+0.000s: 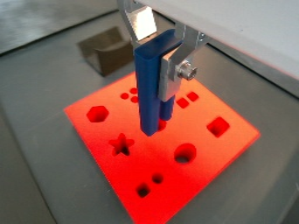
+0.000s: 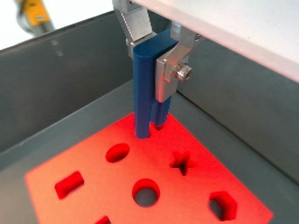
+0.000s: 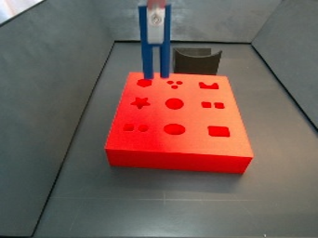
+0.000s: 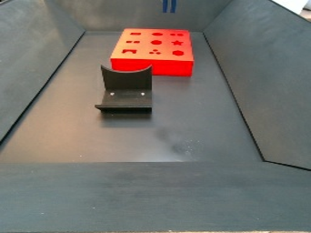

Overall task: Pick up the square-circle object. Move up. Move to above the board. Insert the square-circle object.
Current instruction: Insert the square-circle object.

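My gripper (image 1: 158, 52) is shut on the square-circle object (image 1: 149, 87), a slim, tall blue peg held upright between the silver fingers (image 1: 139, 22). It also shows in a wrist view (image 2: 147, 87) with the gripper (image 2: 156, 54) clamped near its upper end. The peg hangs over the board (image 1: 211, 153), a flat red-orange block with shaped holes. In a side view the peg (image 3: 152, 46) hangs with its lower end just over the board's (image 3: 199, 149) far left part. I cannot tell whether it touches. In a side view only its blue tip (image 4: 169, 5) shows above the board (image 4: 152, 62).
The dark grey fixture (image 3: 196, 60) stands on the floor just behind the board; in a side view it is nearer the camera (image 4: 124, 91). It also shows in a wrist view (image 1: 105, 48). Sloping grey bin walls (image 3: 50, 84) enclose the floor.
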Robot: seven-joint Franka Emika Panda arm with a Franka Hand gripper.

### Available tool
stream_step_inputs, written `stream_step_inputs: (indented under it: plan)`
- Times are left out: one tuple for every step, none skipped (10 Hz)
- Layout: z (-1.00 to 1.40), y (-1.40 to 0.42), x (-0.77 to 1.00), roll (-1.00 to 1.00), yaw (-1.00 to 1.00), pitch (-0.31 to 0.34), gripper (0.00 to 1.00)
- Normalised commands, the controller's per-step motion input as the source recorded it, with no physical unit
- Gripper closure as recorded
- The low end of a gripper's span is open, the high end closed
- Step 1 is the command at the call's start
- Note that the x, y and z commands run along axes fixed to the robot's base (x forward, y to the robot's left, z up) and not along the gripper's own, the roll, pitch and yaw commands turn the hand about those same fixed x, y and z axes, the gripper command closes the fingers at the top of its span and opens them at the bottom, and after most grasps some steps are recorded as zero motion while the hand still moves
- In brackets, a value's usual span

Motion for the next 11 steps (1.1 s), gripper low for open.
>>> stream_step_inputs:
  plan:
    - [-0.16, -0.29, 0.0, 0.0, -0.8, 0.126, 1.0]
    - [-0.12, -0.37, -0.04, 0.07, -0.67, 0.243, 1.0]
    - [-0.18, -0.46, -0.09, 0.1, -0.59, 0.236, 1.0]
    - [-0.35, -0.48, -0.19, 0.14, -0.5, 0.147, 1.0]
    - [-0.42, -0.35, -0.25, 0.21, -0.37, 0.064, 1.0]
    - [-0.42, -0.09, -0.23, 0.25, -0.17, 0.017, 1.0]
    - [-0.31, 0.0, -0.19, 0.24, -0.08, 0.0, 1.0]
    - [-0.24, 0.07, -0.09, 0.2, -0.03, 0.0, 1.0]
    - [-0.2, 0.05, -0.07, 0.18, 0.0, -0.013, 1.0]
    - [-0.26, 0.0, 0.0, 0.21, 0.15, 0.0, 1.0]
    - [-0.23, 0.01, 0.08, 0.17, 0.32, -0.056, 1.0]
